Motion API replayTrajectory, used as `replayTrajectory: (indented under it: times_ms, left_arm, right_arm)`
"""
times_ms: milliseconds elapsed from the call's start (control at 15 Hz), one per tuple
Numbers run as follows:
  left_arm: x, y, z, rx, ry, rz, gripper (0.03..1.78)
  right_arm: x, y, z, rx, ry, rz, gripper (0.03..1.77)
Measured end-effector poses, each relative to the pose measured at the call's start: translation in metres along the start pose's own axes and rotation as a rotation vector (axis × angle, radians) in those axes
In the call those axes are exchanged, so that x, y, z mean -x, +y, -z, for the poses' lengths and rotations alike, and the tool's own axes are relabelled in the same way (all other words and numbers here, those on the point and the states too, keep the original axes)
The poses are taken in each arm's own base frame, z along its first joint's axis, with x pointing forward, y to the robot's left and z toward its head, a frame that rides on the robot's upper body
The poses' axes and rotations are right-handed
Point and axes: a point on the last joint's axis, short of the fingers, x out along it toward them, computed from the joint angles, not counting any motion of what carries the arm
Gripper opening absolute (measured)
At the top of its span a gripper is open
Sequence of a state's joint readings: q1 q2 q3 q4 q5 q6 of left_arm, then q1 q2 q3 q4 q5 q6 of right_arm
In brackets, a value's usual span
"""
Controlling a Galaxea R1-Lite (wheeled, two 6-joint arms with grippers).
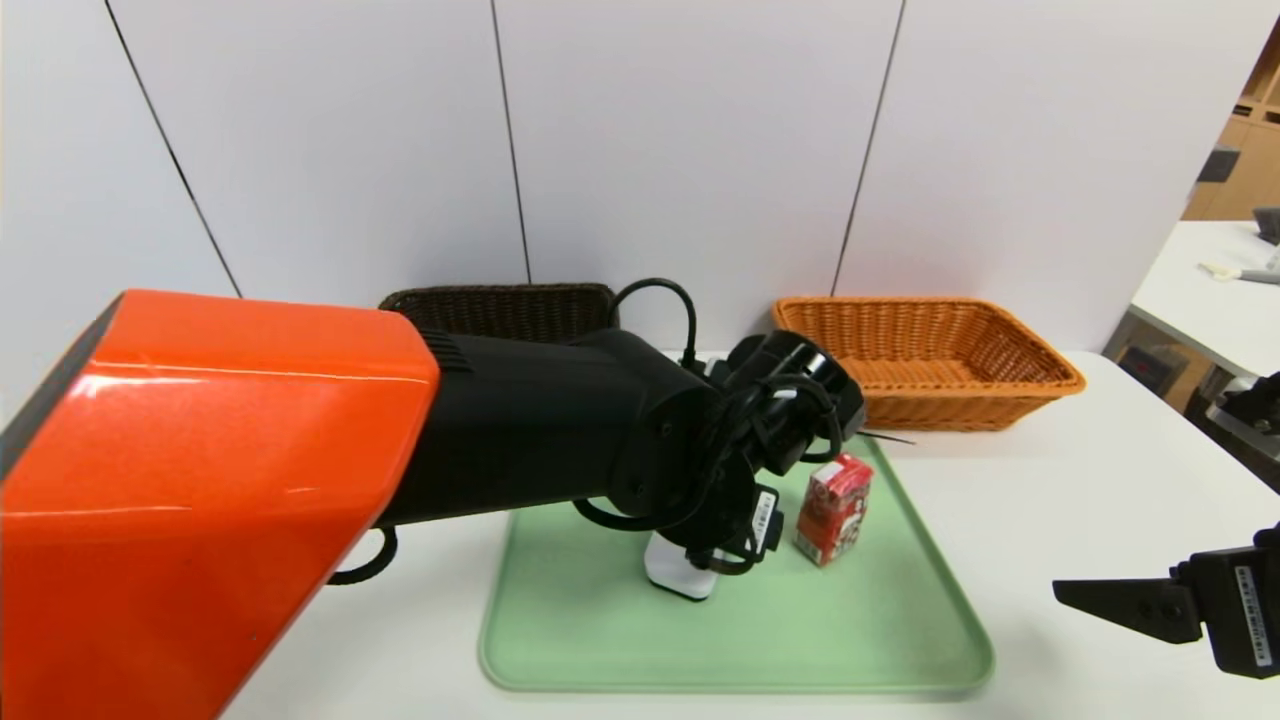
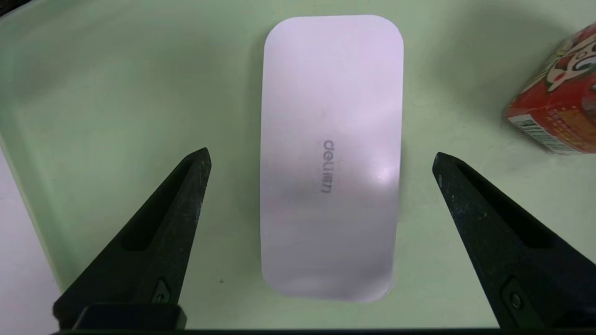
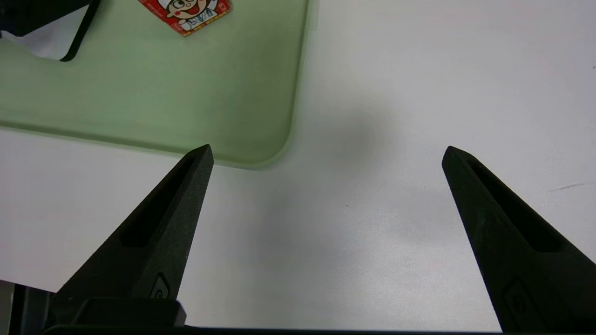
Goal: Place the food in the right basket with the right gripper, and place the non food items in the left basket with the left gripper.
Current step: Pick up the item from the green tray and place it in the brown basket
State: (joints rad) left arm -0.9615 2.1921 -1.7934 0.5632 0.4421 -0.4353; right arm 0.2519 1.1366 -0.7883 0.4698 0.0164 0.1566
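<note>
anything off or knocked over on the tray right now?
Nothing stands out. The white case lies flat on the green tray, between the open left gripper's fingers; the red carton stands upright beside it.

White flat case (image 2: 331, 158) flat on tray; red carton (image 1: 833, 508) upright beside.

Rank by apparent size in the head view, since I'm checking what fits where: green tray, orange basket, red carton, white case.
1. Green tray, largest.
2. Orange basket.
3. Red carton.
White case: unranked, since the left arm hides most of it; only one end shows.
</note>
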Motion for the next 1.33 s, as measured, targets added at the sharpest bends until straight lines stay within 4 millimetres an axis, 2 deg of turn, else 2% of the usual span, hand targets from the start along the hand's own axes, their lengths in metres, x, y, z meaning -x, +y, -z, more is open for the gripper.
replayTrajectory:
  times_ms: [333, 600, 867, 933, 1200, 1333]
  left_arm:
    - [-0.020, -0.007, 0.003, -0.011, 0.021, -0.014, 1.69]
    - [-0.026, -0.007, 0.005, -0.014, 0.034, -0.021, 1.69]
    - [-0.026, -0.005, 0.008, -0.019, 0.053, -0.033, 1.12]
    - [-0.027, -0.005, 0.008, -0.019, 0.053, -0.033, 1.04]
    - [-0.022, -0.004, 0.006, -0.023, 0.049, -0.036, 1.00]
    - [-0.012, 0.003, 0.001, -0.014, 0.038, -0.038, 1.00]
  right_arm:
    - [-0.001, -0.002, 0.001, -0.009, 0.005, 0.009, 1.70]
    - [-0.001, -0.003, 0.003, -0.013, 0.009, 0.014, 1.70]
    - [0.001, -0.003, 0.004, -0.011, 0.002, 0.013, 1.70]
    - [0.001, -0.003, 0.004, -0.010, -0.002, 0.012, 1.70]
    - [0.003, -0.003, 0.004, -0.010, -0.009, 0.011, 1.70]
    - [0.003, -0.003, 0.004, -0.011, -0.010, 0.011, 1.70]
